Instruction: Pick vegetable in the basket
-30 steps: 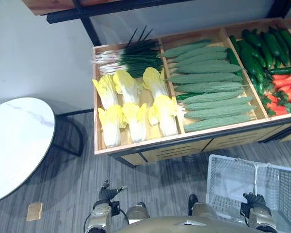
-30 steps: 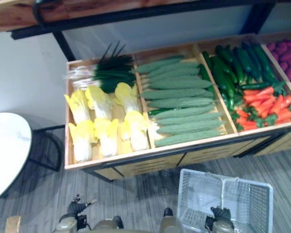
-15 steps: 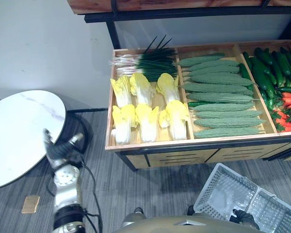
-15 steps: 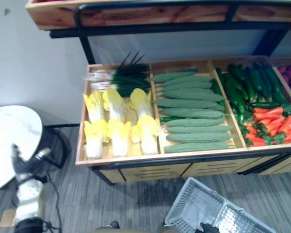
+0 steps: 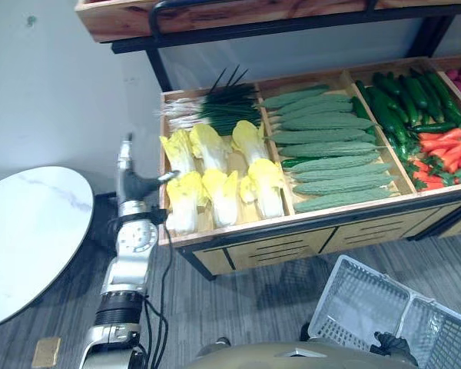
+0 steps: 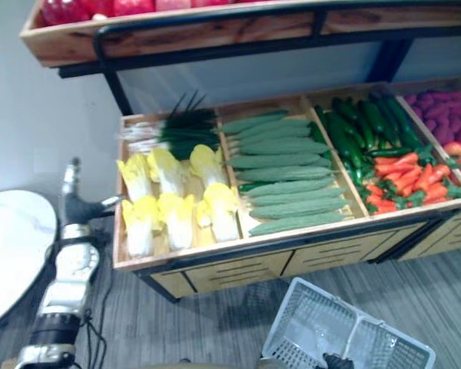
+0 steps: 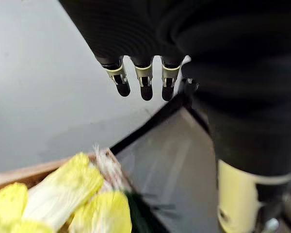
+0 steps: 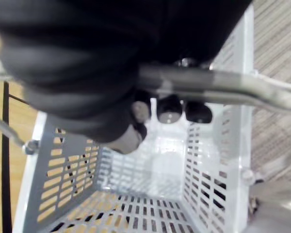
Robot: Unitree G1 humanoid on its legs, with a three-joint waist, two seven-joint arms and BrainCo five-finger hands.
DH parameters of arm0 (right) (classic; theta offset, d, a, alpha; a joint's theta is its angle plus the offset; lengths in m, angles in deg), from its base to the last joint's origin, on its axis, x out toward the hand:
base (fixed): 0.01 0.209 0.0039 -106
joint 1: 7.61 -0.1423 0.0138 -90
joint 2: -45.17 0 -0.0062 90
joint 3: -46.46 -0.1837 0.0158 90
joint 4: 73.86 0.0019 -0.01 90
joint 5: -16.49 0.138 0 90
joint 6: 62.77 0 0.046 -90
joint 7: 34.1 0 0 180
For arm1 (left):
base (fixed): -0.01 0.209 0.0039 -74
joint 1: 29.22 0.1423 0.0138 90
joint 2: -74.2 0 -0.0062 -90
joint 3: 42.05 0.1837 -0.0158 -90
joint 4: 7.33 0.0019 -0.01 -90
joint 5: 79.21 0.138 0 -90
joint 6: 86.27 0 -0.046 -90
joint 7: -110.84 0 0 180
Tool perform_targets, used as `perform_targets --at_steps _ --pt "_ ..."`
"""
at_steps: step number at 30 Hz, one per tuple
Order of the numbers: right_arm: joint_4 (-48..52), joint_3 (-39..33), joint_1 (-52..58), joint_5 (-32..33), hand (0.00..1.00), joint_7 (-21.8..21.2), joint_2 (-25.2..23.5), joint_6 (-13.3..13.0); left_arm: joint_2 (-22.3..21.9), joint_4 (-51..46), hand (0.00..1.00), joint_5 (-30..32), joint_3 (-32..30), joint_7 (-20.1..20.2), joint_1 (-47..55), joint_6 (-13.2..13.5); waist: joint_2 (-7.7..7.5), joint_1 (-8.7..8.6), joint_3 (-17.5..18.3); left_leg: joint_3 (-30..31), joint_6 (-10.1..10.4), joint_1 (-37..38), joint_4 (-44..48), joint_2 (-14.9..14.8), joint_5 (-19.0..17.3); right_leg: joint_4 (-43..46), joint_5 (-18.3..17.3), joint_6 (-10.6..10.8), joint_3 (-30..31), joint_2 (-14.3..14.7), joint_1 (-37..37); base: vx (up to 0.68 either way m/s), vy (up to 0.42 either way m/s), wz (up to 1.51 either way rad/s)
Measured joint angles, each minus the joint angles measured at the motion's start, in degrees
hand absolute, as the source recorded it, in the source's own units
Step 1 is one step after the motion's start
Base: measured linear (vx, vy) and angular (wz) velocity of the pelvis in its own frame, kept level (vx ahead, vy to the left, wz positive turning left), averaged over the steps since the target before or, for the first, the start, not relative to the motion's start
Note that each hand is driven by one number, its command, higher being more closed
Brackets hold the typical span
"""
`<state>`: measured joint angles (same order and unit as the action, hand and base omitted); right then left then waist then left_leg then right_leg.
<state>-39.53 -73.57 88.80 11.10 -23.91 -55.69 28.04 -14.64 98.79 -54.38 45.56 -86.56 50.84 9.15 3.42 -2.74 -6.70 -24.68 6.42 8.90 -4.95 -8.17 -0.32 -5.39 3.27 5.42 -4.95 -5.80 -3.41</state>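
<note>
- Our left hand's fingers (image 7: 145, 85) are straight and a little spread, holding nothing. In the left wrist view they show against a grey wall, with pale yellow cabbage leaves below them and apart from them.
- The left hand (image 5: 138, 187) is raised just outside the left wall of a wooden display stand (image 5: 280, 247). Its fingers point upward and its thumb reaches sideways toward the stand. We cannot tell whether the thumb tip touches a leaf.
- The left arm rises almost upright from the lower left of the head views, between the stand and a round white table (image 5: 23, 231).
- The cabbages (image 5: 220, 196), yellow with white stems, lie in two rows in the stand's leftmost compartment. They are the vegetables nearest the left fingers.
- Green scallions (image 5: 223, 108) lie at the back of that same compartment.
- The next compartment holds bumpy green bitter gourds (image 5: 330, 150). Beyond them are dark cucumbers (image 5: 403, 96) and orange-red vegetables (image 5: 446, 150).
- Our right hand's fingers (image 8: 169, 109) are curled round the metal handle (image 8: 223, 90) of a white plastic basket (image 5: 353, 307).
- The right hand (image 5: 390, 344) sits low at the lower right, well apart from the stand.
- The basket hangs tilted above the grey striped floor (image 5: 238, 307), and we see no vegetable inside it.
</note>
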Motion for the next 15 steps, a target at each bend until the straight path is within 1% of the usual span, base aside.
perform_targets --at_steps 4,6,7,8,13,15 --pt "0.95 1.28 -1.09 0.00 1.00 0.61 0.01 -0.02 -0.22 1.31 0.00 3.95 0.37 -0.07 -2.16 -1.57 0.39 -0.76 -2.37 -0.99 0.04 -0.55 0.09 -0.02 -0.03 0.43 0.07 0.05 1.10 0.12 1.37 -0.01 -0.017 -0.14" --pt "0.95 1.45 -2.50 -0.04 1.00 1.38 0.01 -0.01 -0.32 1.51 0.00 4.10 0.77 -0.10 -2.92 -2.19 0.73 -0.83 -2.79 -1.61 0.04 -2.15 0.34 -0.01 -0.02 0.64 0.36 0.12 1.68 0.11 3.36 -0.03 -0.024 -0.19" --pt "0.99 1.51 -3.62 -0.04 1.00 1.67 0.03 -0.01 -1.09 1.76 0.00 4.32 0.80 -0.14 -3.81 -2.74 1.08 -0.86 -4.50 -1.80 0.04 -2.39 0.64 -0.05 -0.02 1.21 0.38 0.18 2.13 0.14 4.01 -0.02 -0.025 -0.13" --pt "1.00 1.51 -3.93 -0.04 1.00 1.82 0.02 -0.01 -1.22 2.14 0.00 5.04 0.82 -0.16 -4.11 -2.79 1.19 -0.87 -4.79 -1.86 0.04 -2.72 0.82 -0.09 -0.02 1.40 0.38 0.18 2.25 0.14 4.38 -0.03 -0.029 -0.12" --pt "1.81 1.63 -7.34 -0.01 1.00 2.70 0.20 -0.21 -1.84 5.84 0.00 6.00 1.94 -0.49 -8.86 -4.01 1.00 -0.83 -8.47 -2.97 0.00 -6.63 2.70 -0.18 0.01 3.98 0.37 0.16 3.51 -0.11 9.24 -0.05 -0.020 -0.09" --pt "1.94 1.68 -9.12 0.12 1.00 3.09 0.27 -0.55 -2.21 9.86 0.00 6.16 3.50 -0.47 -11.24 -4.16 0.75 -0.94 -10.32 -3.35 -0.01 -8.18 3.44 -0.13 0.01 5.19 0.37 0.16 4.46 -0.22 11.52 -0.06 -0.015 -0.14"
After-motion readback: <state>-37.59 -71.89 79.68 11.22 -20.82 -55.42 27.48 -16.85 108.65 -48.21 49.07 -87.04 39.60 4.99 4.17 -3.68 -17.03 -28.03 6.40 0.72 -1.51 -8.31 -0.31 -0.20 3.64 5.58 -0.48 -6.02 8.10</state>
